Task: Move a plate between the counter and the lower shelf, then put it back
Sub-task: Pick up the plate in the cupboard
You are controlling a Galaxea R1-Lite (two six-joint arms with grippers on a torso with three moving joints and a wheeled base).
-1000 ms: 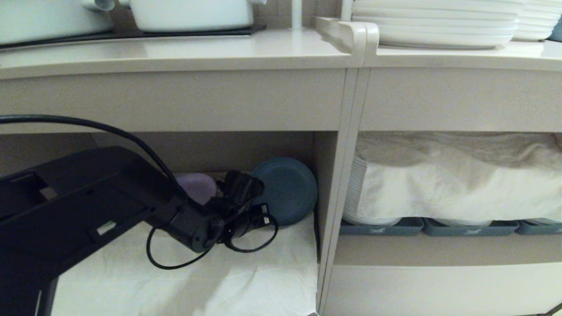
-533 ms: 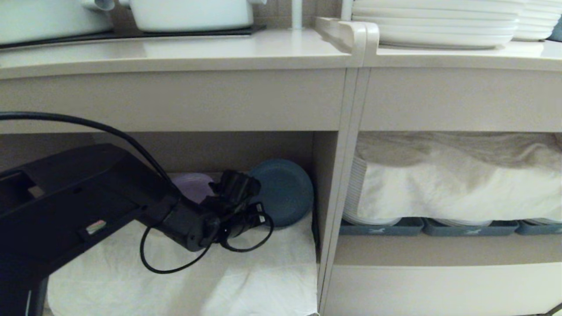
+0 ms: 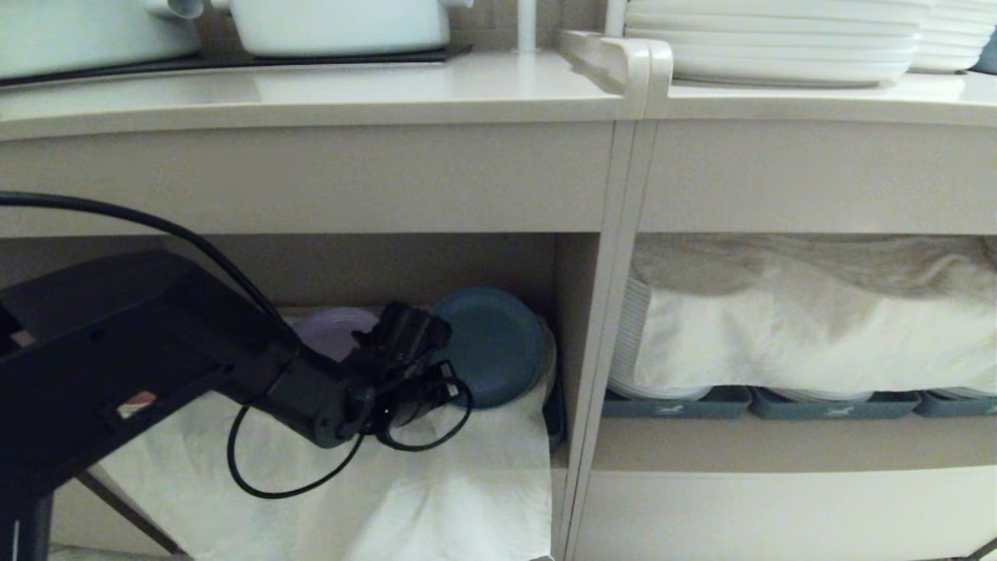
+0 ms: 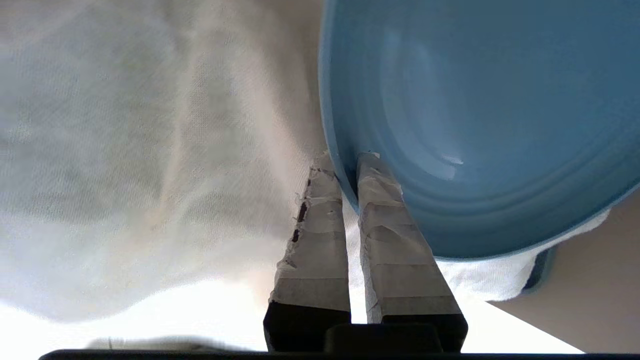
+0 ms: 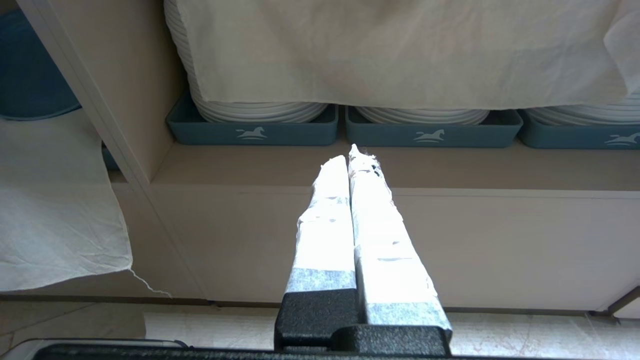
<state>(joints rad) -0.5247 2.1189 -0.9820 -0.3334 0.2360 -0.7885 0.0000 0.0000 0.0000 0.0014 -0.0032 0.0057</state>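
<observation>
The small blue plate (image 3: pixel 492 347) (image 4: pixel 475 125) is held tilted above the white cloth (image 3: pixel 436 483) of the lower shelf (image 3: pixel 575 312), close to its right wall. My left gripper (image 3: pixel 450 380) (image 4: pixel 347 160) reaches into the cubby and is shut on the plate's rim, one finger inside the dish and one outside. The beige counter (image 3: pixel 350 86) runs above the cubby. My right gripper (image 5: pixel 350 152) is shut on nothing, parked low in front of the neighbouring compartment. The plate (image 5: pixel 30 75) also shows at the edge of the right wrist view.
A purple plate (image 3: pixel 331 331) lies behind my left wrist in the same cubby. White pots (image 3: pixel 335 23) stand on the hob. White dinner plates (image 3: pixel 779 47) are stacked on the adjoining top. The right compartment holds cloth-covered plates (image 3: pixel 802 319) in blue-grey trays (image 3: pixel 678 403).
My left arm has drawn back to the left with the plate in its grip. The plate has come away from the right wall, and the cloth has been dragged a little.
</observation>
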